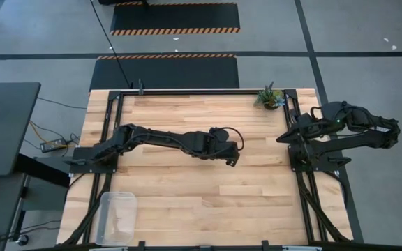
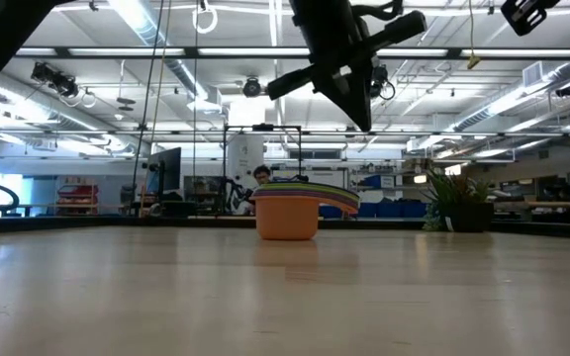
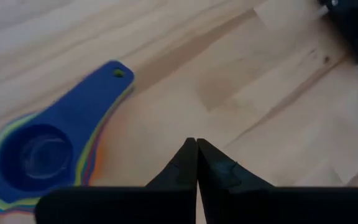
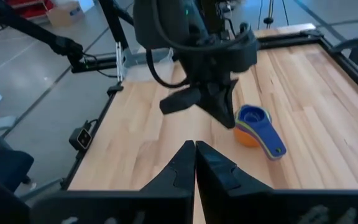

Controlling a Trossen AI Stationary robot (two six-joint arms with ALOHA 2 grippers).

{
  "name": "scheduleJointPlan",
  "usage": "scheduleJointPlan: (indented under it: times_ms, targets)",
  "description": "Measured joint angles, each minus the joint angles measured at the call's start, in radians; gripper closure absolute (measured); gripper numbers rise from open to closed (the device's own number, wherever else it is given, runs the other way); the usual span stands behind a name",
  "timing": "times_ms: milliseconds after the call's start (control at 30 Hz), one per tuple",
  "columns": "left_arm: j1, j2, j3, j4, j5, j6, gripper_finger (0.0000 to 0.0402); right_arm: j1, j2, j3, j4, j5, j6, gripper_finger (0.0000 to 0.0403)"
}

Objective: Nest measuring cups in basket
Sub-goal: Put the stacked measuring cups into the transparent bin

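Observation:
The measuring cups [image 3: 42,158] stand nested in one stack on the wood table, a dark blue cup on top and its flat handle [image 3: 101,87] fanned over the coloured ones beneath. The low view shows the orange bottom cup [image 2: 287,220] resting on its base. My left gripper [image 3: 196,142] hangs shut in the air just beside and above the stack, tilted down, touching nothing. In the high view that arm hides the cups. The clear basket [image 1: 117,196] sits at the table's near left corner. My right gripper [image 4: 194,144] is shut and held high at the right edge.
A small potted plant [image 1: 269,97] stands at the table's far right corner. Black frame rails [image 1: 187,91] run along the far edge and both sides. A person [image 2: 262,176] shows far behind the table. Bare wood lies between the cups and the basket.

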Motion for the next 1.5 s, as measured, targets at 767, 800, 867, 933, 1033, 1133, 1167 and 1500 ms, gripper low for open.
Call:
scheduleJointPlan:
  times_ms: [767,800,867,933,1033,1133,1167,1500]
  targets:
    - [-0.015,0.0,0.0,-0.107,0.018,-0.191,0.0392,0.0,0.0,0.0,0.068,0.0,0.0,0.0386]
    - [-0.015,0.0,0.0,-0.108,0.017,-0.194,0.0392,0.0,0.0,0.0,0.068,0.0,0.0,0.0386]
    - [-0.014,0.0,0.0,-0.108,0.017,-0.198,0.0387,0.0,0.0,0.0,0.068,0.0,0.0,0.0386]
    - [-0.012,0.0,0.0,-0.108,0.017,-0.203,0.0377,0.0,0.0,0.0,0.068,0.0,0.0,0.0386]
    - [-0.01,0.0,0.0,-0.107,0.013,-0.203,0.0351,0.0,0.0,0.0,0.068,0.0,0.0,0.0386]
    - [-0.01,0.0,0.0,-0.106,-0.001,-0.209,0.031,0.0,0.0,0.0,0.068,0.0,0.0,0.0386]
    - [-0.01,0.0,0.0,-0.107,-0.001,-0.215,0.0294,0.0,0.0,0.0,0.068,0.0,0.0,0.0386]
    - [-0.009,0.0,0.0,-0.149,-0.001,-0.298,0.0131,0.0,0.0,0.0,0.068,0.0,0.0,0.0386]
